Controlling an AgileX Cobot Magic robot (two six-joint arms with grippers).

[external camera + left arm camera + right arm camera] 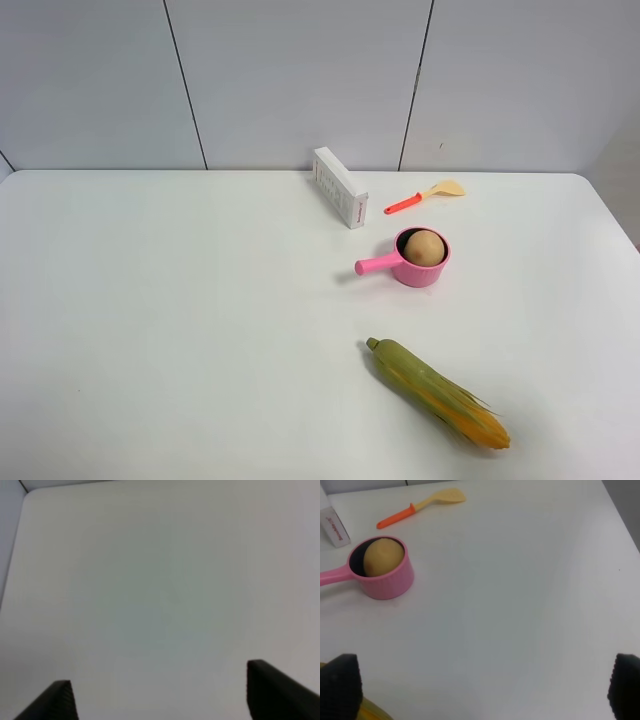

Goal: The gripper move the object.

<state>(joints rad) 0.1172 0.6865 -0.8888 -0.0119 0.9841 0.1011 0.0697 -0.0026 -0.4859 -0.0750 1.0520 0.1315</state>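
Observation:
The object [425, 247], a smooth tan egg shape, sits inside a small pink pot [428, 275] right of the table's centre. The right wrist view shows the object [382, 556] in the same pot [392, 586], well ahead of my right gripper [482, 685], which is open with its black fingertips [340, 682] far apart and nothing between them. My left gripper [160, 695] is open too, over bare white table, with only its dark fingertips [272, 690] showing. Neither arm appears in the exterior high view.
A green-yellow corn cob [435, 392] lies toward the table's front, right of centre, and its end [370, 712] shows by my right gripper. Behind the pot are a white box [340, 187] and an orange-handled spatula [425, 196].

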